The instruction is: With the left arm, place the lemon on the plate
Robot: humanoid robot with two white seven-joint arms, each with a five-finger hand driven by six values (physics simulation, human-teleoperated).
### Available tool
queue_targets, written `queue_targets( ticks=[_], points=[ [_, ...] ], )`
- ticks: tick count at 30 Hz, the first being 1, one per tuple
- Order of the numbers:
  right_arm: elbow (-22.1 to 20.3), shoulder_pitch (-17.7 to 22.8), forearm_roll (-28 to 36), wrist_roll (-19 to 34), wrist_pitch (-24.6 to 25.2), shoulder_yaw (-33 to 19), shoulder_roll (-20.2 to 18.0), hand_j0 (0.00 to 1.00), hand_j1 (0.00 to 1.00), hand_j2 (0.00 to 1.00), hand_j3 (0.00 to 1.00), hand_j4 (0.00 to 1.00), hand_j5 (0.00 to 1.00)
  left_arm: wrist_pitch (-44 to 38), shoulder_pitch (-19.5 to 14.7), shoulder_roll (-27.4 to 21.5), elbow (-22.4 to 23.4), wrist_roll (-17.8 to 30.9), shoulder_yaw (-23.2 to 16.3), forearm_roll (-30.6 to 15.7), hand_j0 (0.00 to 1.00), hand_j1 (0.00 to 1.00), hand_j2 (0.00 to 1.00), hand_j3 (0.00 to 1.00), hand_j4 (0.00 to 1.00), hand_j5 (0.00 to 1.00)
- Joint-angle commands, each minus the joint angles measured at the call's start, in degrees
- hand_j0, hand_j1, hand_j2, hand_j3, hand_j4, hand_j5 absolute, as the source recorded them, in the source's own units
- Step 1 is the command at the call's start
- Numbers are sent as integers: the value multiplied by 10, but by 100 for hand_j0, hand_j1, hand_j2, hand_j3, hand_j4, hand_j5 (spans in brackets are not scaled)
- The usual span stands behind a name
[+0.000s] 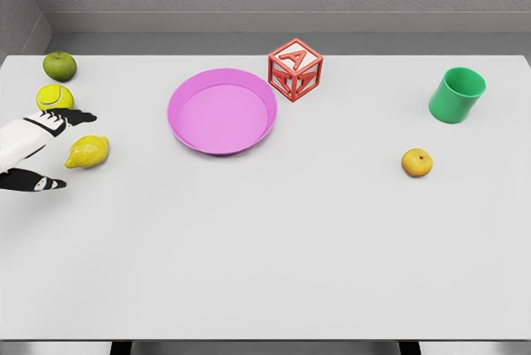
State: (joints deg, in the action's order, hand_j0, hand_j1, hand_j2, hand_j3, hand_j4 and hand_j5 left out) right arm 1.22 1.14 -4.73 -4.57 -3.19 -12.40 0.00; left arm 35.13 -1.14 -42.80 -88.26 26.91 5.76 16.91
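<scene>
Left hand (37, 149): white with black fingertips, entering at the left edge; fingers spread wide, holding nothing, one fingertip above and one below the gap facing the lemon. The palm is cut off by the frame, so its exact pose is hard to tell.

Small green apple (60, 65): far left corner of the white tabletop (274, 255).

Yellow-green tennis ball (55, 97): just in front of the apple, near the upper fingertips.

Yellow oval lemon (87, 152): lying on its side just beside the open hand, apparently not touching it. Likely light, firm and rounded with a slightly waxy skin, so it may roll or squirt out of a loose pinch. Best taken across its thick middle, thumb opposite the fingers, avoiding the tapered ends.

Shallow round pink plate (184, 89): right of the lemon, well apart from it.

Red lettered toy cube (294, 70): just beyond the plate's right rim.

Small yellow-orange round fruit (417, 162): alone at the right.

Green plastic cup (456, 95): standing, slightly tilted, far right.

Right hand: not visible.
</scene>
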Motion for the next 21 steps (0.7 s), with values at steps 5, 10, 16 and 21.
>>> queue_targets(
  ticks=[5,10,16,21],
  points=[
    [0,0,0,1,0,-1,0,100,100,100,100,100,100,-1,1,0,-1,0,2,-4,100,100,100,100,100,100],
    [0,0,0,1,0,1,0,100,100,100,100,100,100,-1,7,1,1,8,2,11,100,100,100,100,100,100],
    [0,0,0,1,0,0,0,100,100,100,100,100,100,-1,0,-4,5,7,-36,42,100,100,100,100,100,100],
    [0,0,0,1,0,1,0,100,100,100,100,100,100,-1,-18,-1,28,6,-37,44,100,100,100,100,100,100]
  ],
)
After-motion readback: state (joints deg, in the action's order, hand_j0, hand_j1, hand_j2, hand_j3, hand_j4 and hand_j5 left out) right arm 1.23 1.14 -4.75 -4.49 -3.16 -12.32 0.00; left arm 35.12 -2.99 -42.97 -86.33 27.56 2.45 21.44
